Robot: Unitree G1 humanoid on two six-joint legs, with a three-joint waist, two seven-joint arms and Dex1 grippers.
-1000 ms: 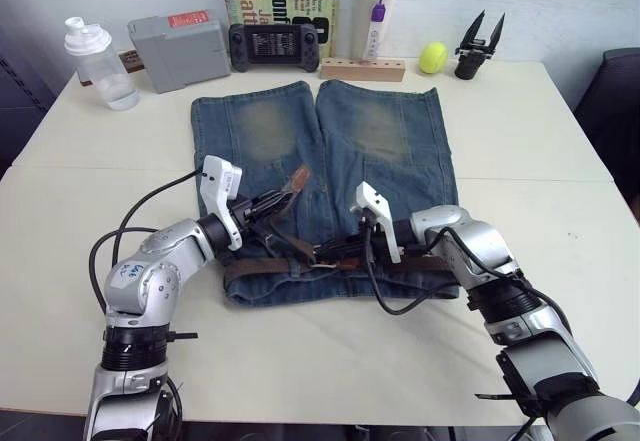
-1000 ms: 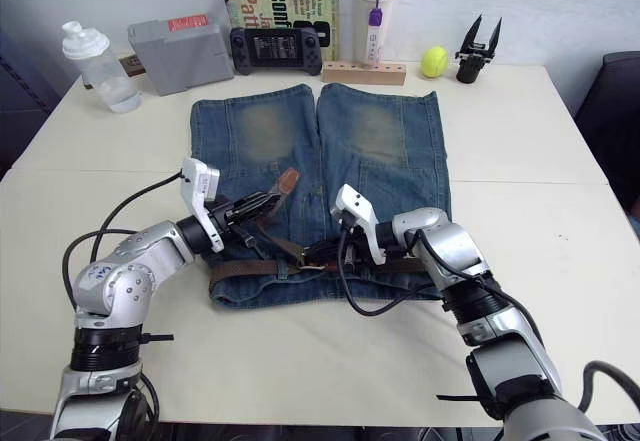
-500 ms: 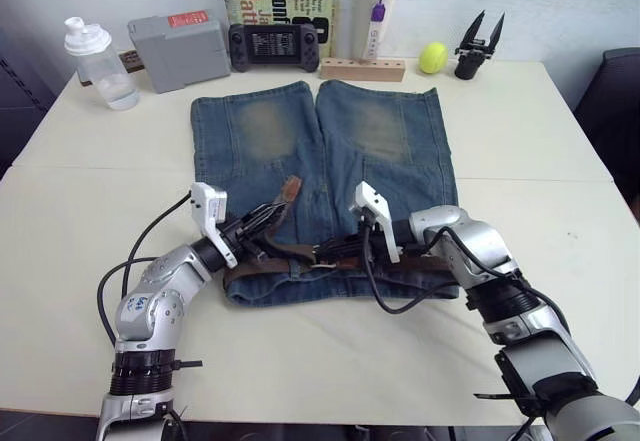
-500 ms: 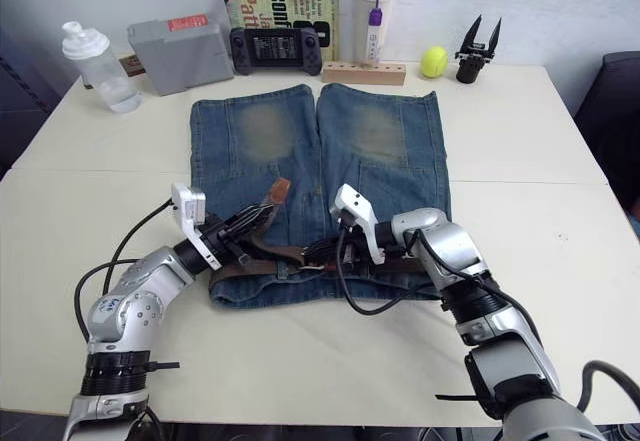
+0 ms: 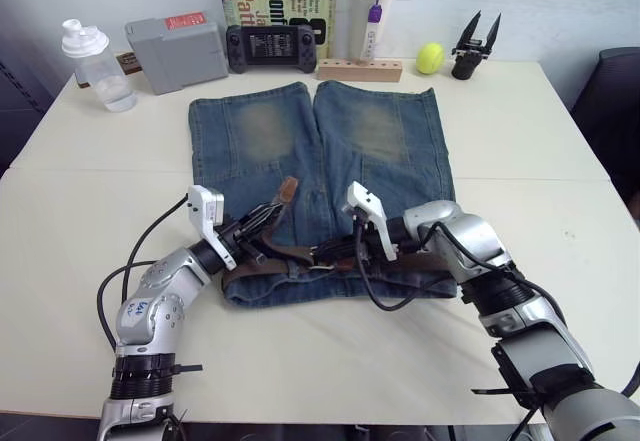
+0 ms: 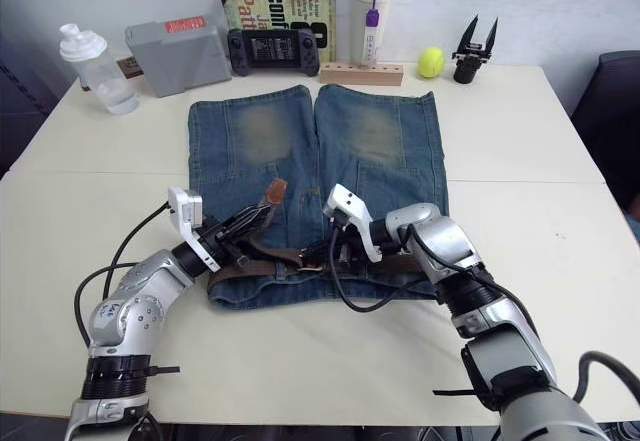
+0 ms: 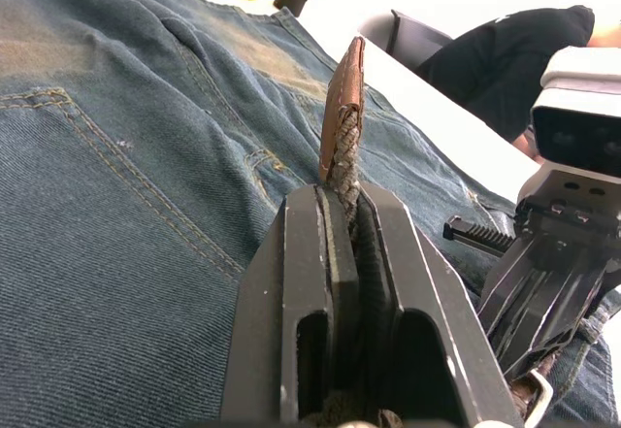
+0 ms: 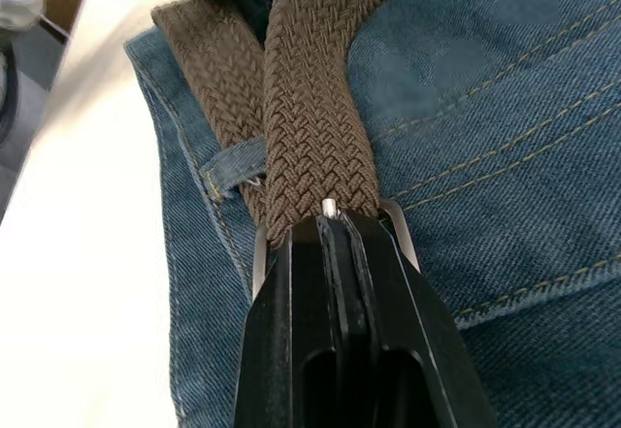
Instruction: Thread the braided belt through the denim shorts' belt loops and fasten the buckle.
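Both tools are working the waistband right now. My left tool point(image 7: 340, 216) is pinching the braided belt point(image 8: 315, 127) just behind its smooth leather tip point(image 5: 288, 187), fingers closed down tight on the strap with the tip poking up past them. My right tool point(image 8: 335, 229) is clamped on the buckle point(image 8: 398, 226), jaws pressed together on the metal prong in the middle of the frame.

The denim shorts point(image 5: 380, 131) are lying flat on the desk point(image 5: 80, 191), legs pointing away from me, waistband on my side. The belt is running along that waistband, and in the right wrist view I'm seeing it passing under one of the belt loops point(image 8: 238, 156). So my guess is the threading is mostly done and the tip end is already through the buckle, and I'm holding it out beyond while I work the prong.

Handling-wise, I'm expecting the braid to be soft and floppy, so it's going to sag and twist if I grab it far back. Gripping right by the leather tip looks smart, since that bit seems stiffer and should hold steady. The buckle is hard metal and probably slick, so a firm squeeze on its prong makes sense. The denim may bunch if I'm tugging sideways.
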